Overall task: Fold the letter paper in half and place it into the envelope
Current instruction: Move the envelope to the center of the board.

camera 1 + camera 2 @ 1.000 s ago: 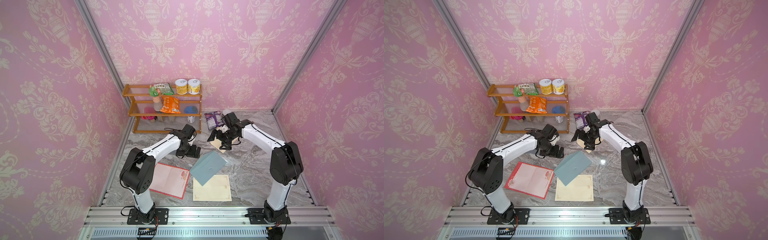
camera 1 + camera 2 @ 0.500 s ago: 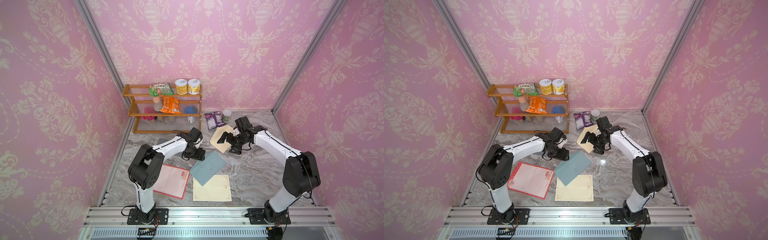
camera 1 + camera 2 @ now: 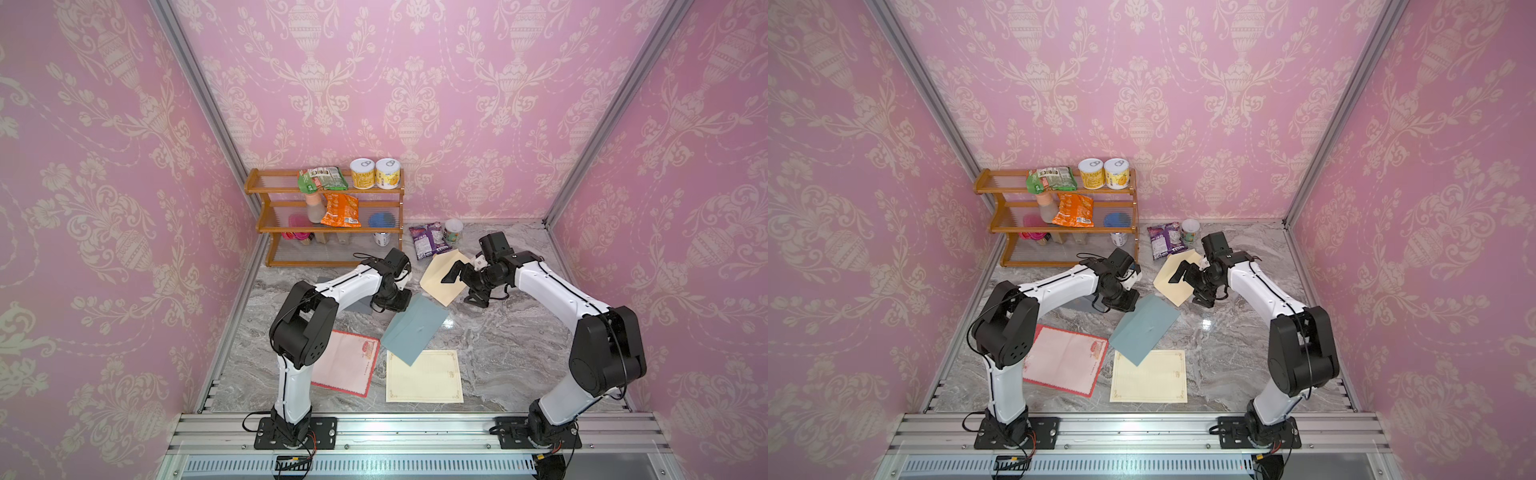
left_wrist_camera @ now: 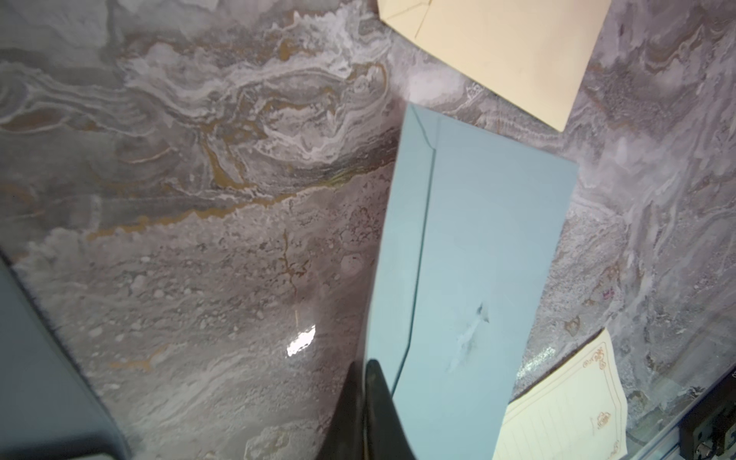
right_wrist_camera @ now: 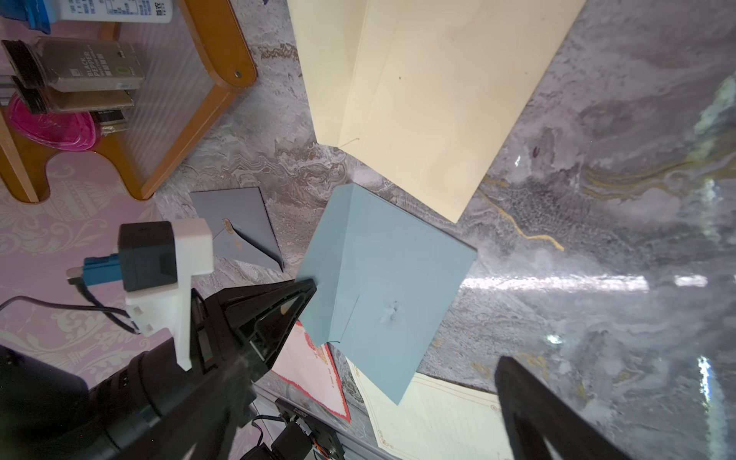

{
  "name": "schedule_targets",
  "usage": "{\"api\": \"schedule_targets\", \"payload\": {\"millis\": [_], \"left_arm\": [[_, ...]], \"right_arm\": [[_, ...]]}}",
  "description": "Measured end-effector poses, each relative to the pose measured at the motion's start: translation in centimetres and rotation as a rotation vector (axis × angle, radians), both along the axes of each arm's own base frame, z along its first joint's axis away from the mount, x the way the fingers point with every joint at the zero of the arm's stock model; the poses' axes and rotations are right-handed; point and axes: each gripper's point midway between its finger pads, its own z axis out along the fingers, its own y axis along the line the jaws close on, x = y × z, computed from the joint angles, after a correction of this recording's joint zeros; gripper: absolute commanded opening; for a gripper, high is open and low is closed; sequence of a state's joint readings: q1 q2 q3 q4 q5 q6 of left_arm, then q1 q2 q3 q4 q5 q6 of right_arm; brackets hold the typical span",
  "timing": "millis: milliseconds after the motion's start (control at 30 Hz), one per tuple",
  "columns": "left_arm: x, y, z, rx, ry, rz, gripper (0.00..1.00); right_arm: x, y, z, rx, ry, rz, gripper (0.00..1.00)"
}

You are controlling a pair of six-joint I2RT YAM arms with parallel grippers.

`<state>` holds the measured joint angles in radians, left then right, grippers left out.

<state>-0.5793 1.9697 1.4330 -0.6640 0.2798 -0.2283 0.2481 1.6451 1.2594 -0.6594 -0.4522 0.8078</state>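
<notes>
Blue-grey paper envelope (image 3: 415, 328) clamped at one edge in left gripper (image 4: 364, 376), jaws together, likely to raise it for loading. Cream bordered letter sheet (image 3: 424, 378) flat, unfolded, nearer my base than that gripper, tucked under envelope's near corner. Right gripper (image 3: 463, 286) spread wide, empty, above tan envelope (image 3: 434, 282).

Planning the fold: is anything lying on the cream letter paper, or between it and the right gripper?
Yes. The blue envelope covers the far left corner of the cream letter paper, its other end pinched by the left gripper, jaws shut. Nothing else visible stands between the paper and the open right gripper.
</notes>
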Motion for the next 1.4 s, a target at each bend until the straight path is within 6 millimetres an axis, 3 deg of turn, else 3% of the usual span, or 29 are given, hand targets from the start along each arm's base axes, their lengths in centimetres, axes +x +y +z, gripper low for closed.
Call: {"api": "schedule_targets", "payload": {"millis": [300, 600, 767, 867, 933, 967, 1033, 1067, 1267, 1400], "left_arm": [[1.0, 2.0, 0.6, 0.028, -0.009, 0.041, 0.00], [5.6, 8.7, 1.9, 0.023, -0.028, 0.214, 0.00], [7.2, 10.7, 2.8, 0.020, -0.053, 0.258, 0.01], [7.9, 11.2, 3.0, 0.029, -0.063, 0.270, 0.13], [8.2, 11.4, 3.0, 0.037, -0.069, 0.273, 0.31], [8.2, 11.5, 3.0, 0.043, -0.071, 0.274, 0.47], [8.2, 11.8, 3.0, 0.053, -0.069, 0.286, 0.89], [8.2, 11.9, 2.9, 0.061, -0.069, 0.289, 0.99], [7.4, 12.9, 3.1, 0.108, -0.052, 0.312, 0.99], [6.3, 13.5, 4.9, 0.113, -0.072, 0.336, 0.99]], "right_arm": [[0.1, 0.2, -0.5, -0.007, 0.008, 0.017, 1.00], [-0.5, 1.2, -0.7, -0.011, 0.008, 0.062, 1.00], [-1.7, 2.2, -1.0, -0.028, 0.024, 0.115, 1.00], [-3.2, 2.7, -1.6, -0.069, 0.049, 0.163, 1.00], [-4.5, 2.9, -2.1, -0.120, 0.075, 0.204, 1.00], [-5.4, 3.1, -2.4, -0.153, 0.091, 0.228, 1.00], [-6.9, 3.4, -2.7, -0.205, 0.111, 0.276, 1.00], [-7.7, 3.7, -2.9, -0.232, 0.123, 0.300, 1.00], [-11.3, 5.1, -3.9, -0.340, 0.157, 0.401, 1.00], [-13.2, 5.9, -5.0, -0.406, 0.184, 0.434, 1.00]]}}
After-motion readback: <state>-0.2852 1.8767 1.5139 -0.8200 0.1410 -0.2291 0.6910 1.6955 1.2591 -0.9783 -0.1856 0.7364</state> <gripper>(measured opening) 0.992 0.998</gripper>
